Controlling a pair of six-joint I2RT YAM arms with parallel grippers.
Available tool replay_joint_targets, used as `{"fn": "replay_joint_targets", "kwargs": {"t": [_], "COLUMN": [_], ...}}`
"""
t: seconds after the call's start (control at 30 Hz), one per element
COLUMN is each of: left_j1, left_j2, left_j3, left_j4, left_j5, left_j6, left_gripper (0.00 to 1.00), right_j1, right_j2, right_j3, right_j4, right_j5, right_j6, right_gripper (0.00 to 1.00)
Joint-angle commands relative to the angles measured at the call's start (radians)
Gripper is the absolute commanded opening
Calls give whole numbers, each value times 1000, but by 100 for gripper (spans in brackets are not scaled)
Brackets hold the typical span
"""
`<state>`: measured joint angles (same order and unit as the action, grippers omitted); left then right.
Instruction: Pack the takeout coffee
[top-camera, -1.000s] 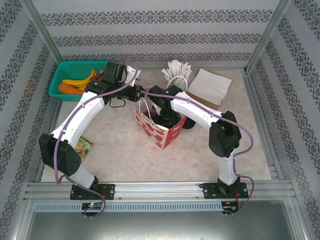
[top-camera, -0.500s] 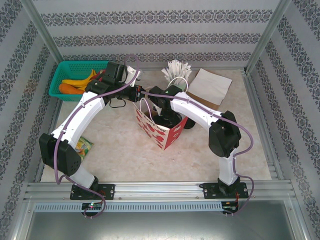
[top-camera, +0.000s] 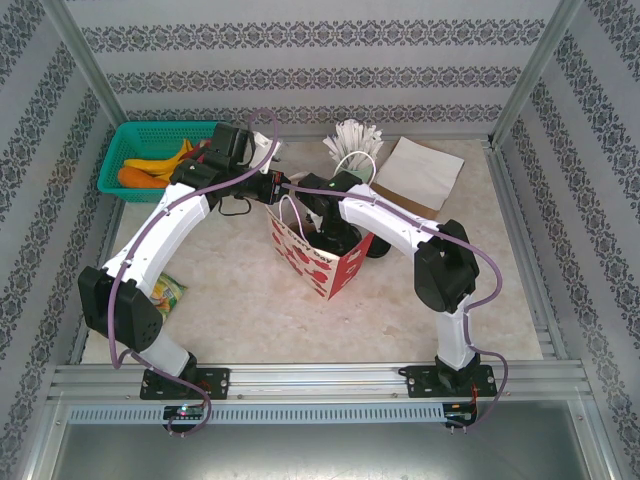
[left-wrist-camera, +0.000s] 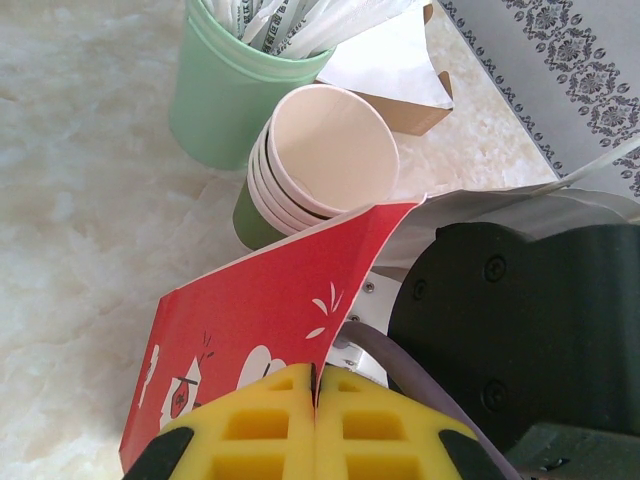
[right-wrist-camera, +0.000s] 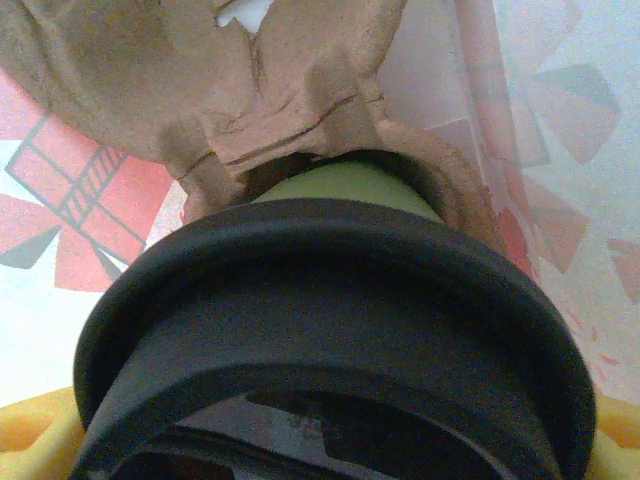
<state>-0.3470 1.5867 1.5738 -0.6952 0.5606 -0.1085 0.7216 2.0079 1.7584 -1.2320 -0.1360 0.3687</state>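
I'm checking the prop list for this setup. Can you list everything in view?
paper bag: one, red and white, table centre, open
tray: one, brown pulp, inside the bag
coffee cup: one, green, seated in the tray
lid: one, black, on that cup
spare cups: one stack, green with cream rims, behind the bag
straw cup: one, pale green, holding white wrapped straws, back of the table
napkins: white, on a brown box, back right
basket: one, teal, back left, yellow and orange items inside
snack packet: one, green and yellow, near left
left gripper: yellow fingers, shut on the bag's edge
right gripper: down in the bag, gripping the lidded cup
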Motion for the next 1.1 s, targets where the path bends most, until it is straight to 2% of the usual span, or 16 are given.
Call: {"fn": "replay_joint_targets", "kwargs": {"t": [0.0,1.07], "left_j1": [-7,-7], "left_j2": [-14,-10], "left_j3": [5,5], "left_j4": [17,16], "left_j5": [23,25], "left_j6": [20,21], "left_gripper": [0,0], "right_j1": [-11,-50], "right_j2": [16,47], "right_j3": [-20,-80], "right_j4": [8,96], "right_j5": [-4,-56], "right_j6": [20,-40], "right_gripper": [55,54]}}
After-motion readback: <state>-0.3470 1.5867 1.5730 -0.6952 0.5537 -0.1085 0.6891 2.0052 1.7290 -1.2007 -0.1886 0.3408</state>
